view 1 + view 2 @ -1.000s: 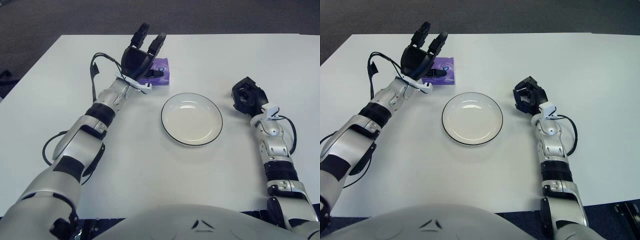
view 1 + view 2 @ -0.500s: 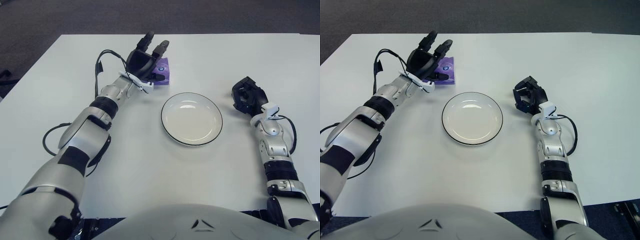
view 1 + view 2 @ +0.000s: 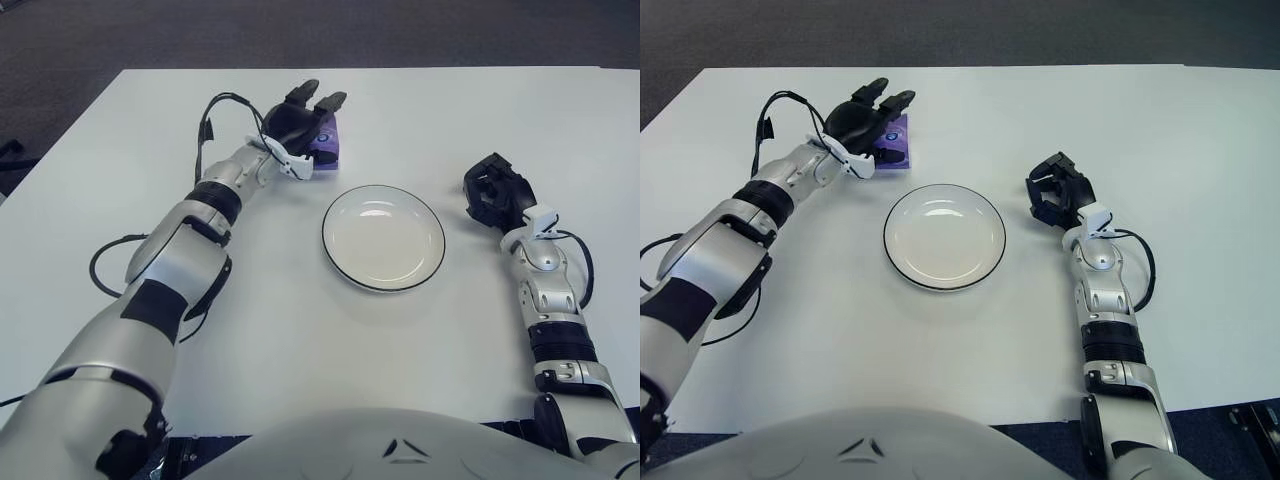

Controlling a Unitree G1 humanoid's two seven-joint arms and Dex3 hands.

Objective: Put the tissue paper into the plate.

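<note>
Tissue pack (image 3: 328, 143): toward tabletop (image 3: 300, 330) far edge, left hand (image 3: 298, 122) positioned over it, fingers spread, grasp unformed. Plate (image 3: 383, 237): mid-tabletop, unfilled. Right hand (image 3: 490, 192): beside plate's right, fingers curled, idle.

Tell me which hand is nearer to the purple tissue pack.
Left. The left hand is directly over the tissue pack, fingers spread. The right hand shows on the far side of the plate.
</note>
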